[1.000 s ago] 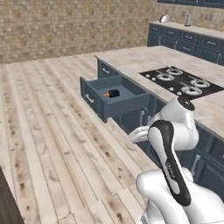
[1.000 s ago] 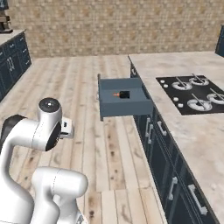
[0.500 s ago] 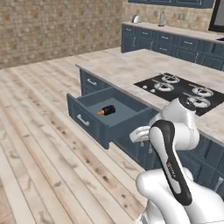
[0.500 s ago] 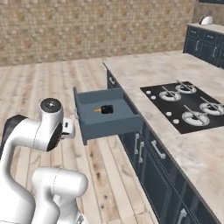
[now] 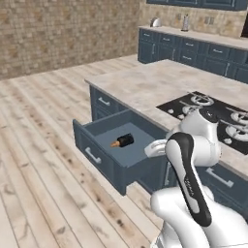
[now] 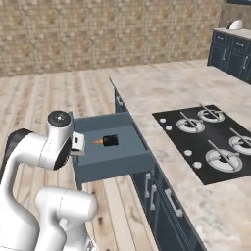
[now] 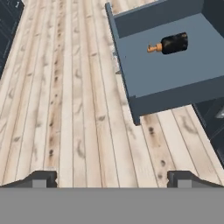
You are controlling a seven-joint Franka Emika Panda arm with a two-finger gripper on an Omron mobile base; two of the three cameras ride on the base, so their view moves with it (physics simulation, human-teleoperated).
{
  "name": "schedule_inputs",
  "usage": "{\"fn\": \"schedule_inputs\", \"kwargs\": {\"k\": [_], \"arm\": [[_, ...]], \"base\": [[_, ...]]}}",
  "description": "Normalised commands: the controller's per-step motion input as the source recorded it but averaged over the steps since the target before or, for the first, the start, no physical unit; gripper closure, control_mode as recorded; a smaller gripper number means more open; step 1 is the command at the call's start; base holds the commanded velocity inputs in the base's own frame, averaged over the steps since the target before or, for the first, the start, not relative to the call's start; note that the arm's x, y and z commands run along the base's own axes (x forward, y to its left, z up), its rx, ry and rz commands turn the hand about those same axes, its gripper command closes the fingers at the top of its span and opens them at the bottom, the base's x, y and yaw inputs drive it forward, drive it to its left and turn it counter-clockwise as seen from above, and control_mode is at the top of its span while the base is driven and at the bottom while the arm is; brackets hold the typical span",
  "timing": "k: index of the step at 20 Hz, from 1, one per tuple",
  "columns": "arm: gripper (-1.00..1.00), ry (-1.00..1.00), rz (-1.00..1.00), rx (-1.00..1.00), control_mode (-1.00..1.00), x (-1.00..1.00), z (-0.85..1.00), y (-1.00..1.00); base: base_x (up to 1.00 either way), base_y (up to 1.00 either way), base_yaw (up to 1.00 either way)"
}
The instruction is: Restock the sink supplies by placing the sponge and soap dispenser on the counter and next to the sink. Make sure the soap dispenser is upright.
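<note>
An open dark blue drawer (image 5: 104, 145) juts from the island cabinets over the pale plank floor (image 5: 43, 145). On its flat bottom lies the soap dispenser (image 5: 123, 141) (on its side, orange pump pointing away from the cabinet). Above, the marbled countertop (image 6: 162, 93) carries a black gas hob (image 6: 211, 142) set into it.

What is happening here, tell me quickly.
The robot is still driving up to an open drawer in the island that carries the gas hob. The soap dispenser lies on its side on the drawer floor, nothing touching it. The gripper is open and empty, hanging above the wooden floor short of the drawer. Nothing has been picked up yet, and the dispenser is not yet on a counter.
</note>
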Motion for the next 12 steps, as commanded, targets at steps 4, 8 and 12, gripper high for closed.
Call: {"fn": "schedule_inputs", "kwargs": {"k": [4, 8, 12], "arm": [[-1.00, 0.00, 0.00, 0.00, 1.00, 0.00, 0.00, 0.00], [-1.00, 0.00, 0.00, 0.00, 1.00, 0.00, 0.00, 0.00], [-1.00, 0.00, 0.00, 0.00, 1.00, 0.00, 0.00, 0.00]], "base": [[0.65, -0.36, 0.14], [0.58, -0.25, 0.11], [0.55, -0.22, 0.11]]}}
